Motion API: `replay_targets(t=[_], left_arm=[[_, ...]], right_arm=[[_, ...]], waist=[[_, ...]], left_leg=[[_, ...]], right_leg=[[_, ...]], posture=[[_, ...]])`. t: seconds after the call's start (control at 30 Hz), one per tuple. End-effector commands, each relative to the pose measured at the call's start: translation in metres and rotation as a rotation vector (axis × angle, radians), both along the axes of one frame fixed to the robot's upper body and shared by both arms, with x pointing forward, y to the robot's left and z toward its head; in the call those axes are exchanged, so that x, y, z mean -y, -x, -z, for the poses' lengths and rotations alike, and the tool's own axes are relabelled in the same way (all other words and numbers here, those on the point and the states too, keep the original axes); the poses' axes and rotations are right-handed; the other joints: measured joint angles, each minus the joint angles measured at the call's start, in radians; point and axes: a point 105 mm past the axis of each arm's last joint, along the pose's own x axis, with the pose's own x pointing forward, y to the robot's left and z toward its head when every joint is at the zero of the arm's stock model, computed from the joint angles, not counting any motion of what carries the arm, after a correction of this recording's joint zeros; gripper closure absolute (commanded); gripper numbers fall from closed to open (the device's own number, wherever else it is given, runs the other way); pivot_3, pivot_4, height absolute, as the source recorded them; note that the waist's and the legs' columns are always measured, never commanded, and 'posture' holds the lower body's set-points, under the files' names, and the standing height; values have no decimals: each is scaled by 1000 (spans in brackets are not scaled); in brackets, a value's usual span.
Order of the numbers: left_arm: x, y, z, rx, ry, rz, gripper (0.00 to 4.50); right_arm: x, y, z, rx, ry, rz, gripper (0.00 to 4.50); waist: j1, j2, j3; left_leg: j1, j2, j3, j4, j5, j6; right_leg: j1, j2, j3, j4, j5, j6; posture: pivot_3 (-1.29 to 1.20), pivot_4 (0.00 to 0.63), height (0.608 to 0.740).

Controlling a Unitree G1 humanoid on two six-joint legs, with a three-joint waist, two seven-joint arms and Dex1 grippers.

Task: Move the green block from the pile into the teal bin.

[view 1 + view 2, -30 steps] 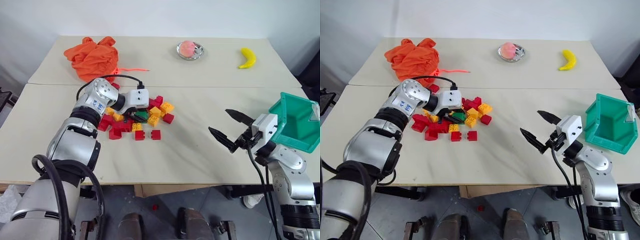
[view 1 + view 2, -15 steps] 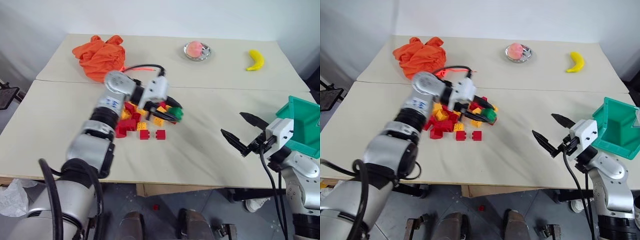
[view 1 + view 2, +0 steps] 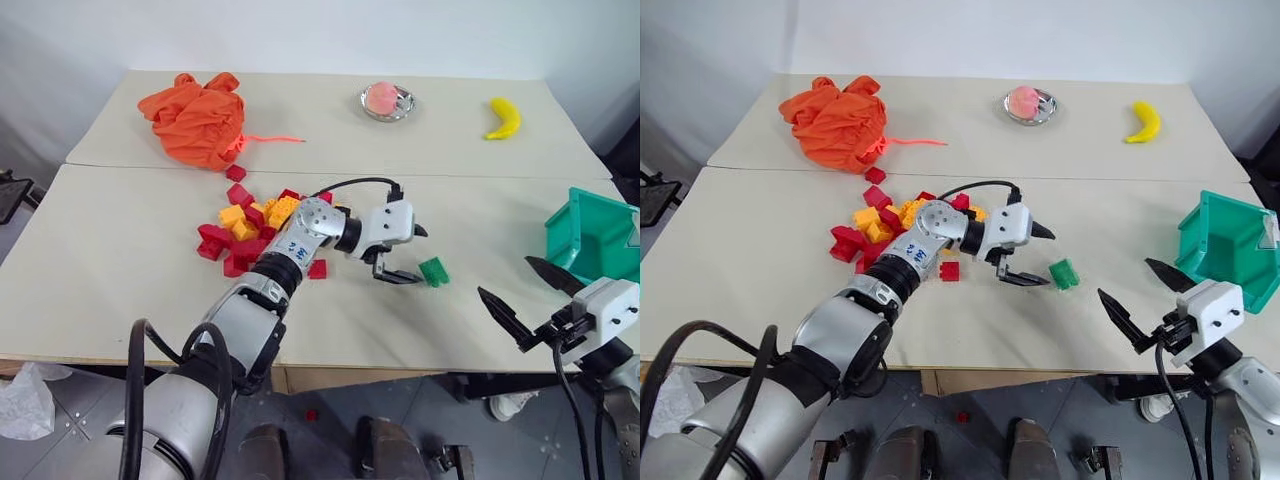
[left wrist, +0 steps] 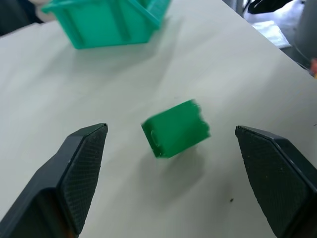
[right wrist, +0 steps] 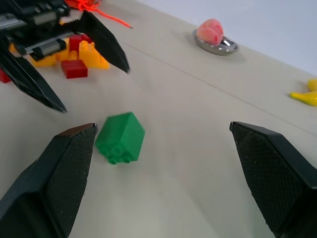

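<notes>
Green block loose on the table, between pile and teal bin.
Green block [image 3: 433,271] lies tipped on bare table [image 3: 120,270], just beyond the left pincer [image 3: 405,253], fingers spread wide, nothing held. Pile [image 3: 250,225] behind that arm. Teal bin [image 3: 592,235] at the table's right edge; right pincer [image 3: 528,297] near it, wide, empty.

Two beige tables [image 3: 120,250] abut before a white wall [image 3: 300,30]; grey floor [image 3: 320,400] below.

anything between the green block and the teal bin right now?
No, bare tabletop. In the left wrist view the stretch from the green block to the teal bin holds nothing. The right gripper sits nearer the table edge, off that line.
</notes>
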Motion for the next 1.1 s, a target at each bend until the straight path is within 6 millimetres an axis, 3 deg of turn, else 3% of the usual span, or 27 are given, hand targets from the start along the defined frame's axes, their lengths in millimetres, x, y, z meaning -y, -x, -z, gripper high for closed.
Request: replay_targets(t=[0.03,0.17,0.27,0.4,0.57,0.73,1.1], left_arm=[[-43,4,-21,42,121,59,249],[-102,11,-18,27,157,6,113],[-141,19,-9,2,170,-102,113],[-168,35,-2,-32,184,-215,113],[-177,63,17,-62,132,-279,113],[-173,82,19,-103,199,-337,113],[-165,78,14,-94,231,-344,113]], right_arm=[[-4,-3,-16,-6,39,-34,0],[-14,-20,-7,-192,11,-56,0],[-40,-27,2,-351,35,-172,0],[-55,-47,8,-430,99,-179,0],[-49,-74,24,-451,244,-106,0],[-39,-90,29,-455,267,-43,0],[-33,-101,27,-444,180,-28,0]], waist=[[-4,1,-1],[-6,2,-1],[-2,2,-1],[6,2,-1],[13,1,-1],[4,1,-1],[3,1,-1]], left_leg=[[1,0,0,0,0,0],[1,0,0,0,0,0],[1,0,-1,1,0,0],[0,0,-3,1,0,0],[-2,0,-5,5,-1,1],[-2,0,-4,5,-1,1],[-2,0,-4,5,-1,1]], right_leg=[[0,0,0,0,0,0],[0,0,1,2,0,-1],[0,0,0,2,0,-1],[0,0,0,3,0,-1],[1,-1,-1,3,0,-1],[1,-1,-1,3,0,-1],[1,-1,-1,3,0,-1]], posture=[[0,150,740],[0,150,740],[0,150,740],[0,150,740],[0,150,740],[0,150,740],[0,150,740]])
